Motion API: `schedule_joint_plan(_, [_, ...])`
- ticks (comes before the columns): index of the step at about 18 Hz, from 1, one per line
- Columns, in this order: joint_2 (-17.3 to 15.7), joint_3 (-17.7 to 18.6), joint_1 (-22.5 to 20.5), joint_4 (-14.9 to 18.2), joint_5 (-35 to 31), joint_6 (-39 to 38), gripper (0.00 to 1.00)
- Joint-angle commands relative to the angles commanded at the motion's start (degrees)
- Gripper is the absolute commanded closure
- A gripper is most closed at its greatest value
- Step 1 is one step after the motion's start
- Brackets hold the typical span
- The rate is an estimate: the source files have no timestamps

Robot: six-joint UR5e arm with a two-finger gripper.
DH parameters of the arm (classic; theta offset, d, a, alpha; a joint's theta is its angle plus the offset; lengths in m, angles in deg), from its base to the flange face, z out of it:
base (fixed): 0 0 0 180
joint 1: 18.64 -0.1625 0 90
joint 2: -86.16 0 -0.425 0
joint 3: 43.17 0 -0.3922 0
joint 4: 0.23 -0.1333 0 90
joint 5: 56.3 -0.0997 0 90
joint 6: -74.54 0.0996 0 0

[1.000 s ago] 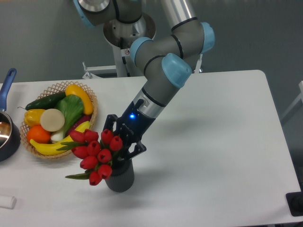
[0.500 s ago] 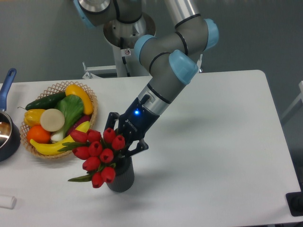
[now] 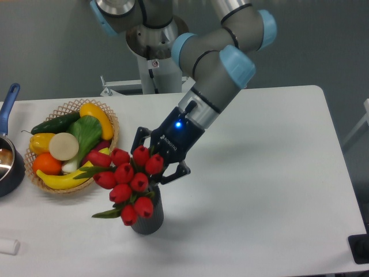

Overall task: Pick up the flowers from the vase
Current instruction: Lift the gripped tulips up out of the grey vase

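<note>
The bunch of red tulip flowers with green leaves [image 3: 130, 187] sits partly in the small dark grey vase [image 3: 149, 217] near the table's front edge, pinched by the black gripper [image 3: 157, 165], so the lifting out seems barely begun.

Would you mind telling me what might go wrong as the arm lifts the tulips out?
The stems of the red tulip bunch sit inside the dark grey ribbed vase; an angled pull could tip it. The gripper is half hidden behind the buds, so its grip is unclear and may slip. The wicker fruit basket is close.
</note>
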State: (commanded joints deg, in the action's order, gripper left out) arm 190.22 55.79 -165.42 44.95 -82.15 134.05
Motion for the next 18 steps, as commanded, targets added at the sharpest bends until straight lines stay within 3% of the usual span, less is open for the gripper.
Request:
schedule_joint_plan(7, [-1.1, 0.0, -3.7, 0.0, 9.2, -1.7, 0.59])
schedule_joint_plan(18, [-2.4, -0.5, -8.0, 0.0, 16.3, -5.4, 0.59])
